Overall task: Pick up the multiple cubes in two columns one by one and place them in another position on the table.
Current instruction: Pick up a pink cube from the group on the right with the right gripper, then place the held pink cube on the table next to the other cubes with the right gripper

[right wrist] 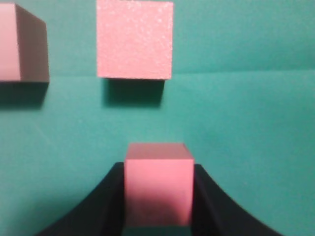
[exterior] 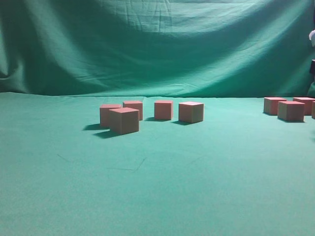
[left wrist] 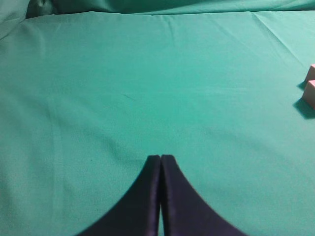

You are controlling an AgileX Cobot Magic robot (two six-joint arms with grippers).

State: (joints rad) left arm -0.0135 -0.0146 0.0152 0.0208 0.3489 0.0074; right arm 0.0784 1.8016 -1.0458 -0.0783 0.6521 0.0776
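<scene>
Right gripper (right wrist: 158,196) clamped on a pink cube (right wrist: 158,184) above the teal table (right wrist: 246,123), two more cubes (right wrist: 135,39) beyond, left gripper (left wrist: 160,160) closed and empty over bare cloth, backdrop curtain (exterior: 157,44) farthest.

light: dim, teal cast | shadows: soft | close-ups: blurred

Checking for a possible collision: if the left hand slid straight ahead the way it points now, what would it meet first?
Probably nothing: ahead of the shut left hand lies bare teal-green cloth table. The pink cubes sit off to the right, outside that line.
</scene>
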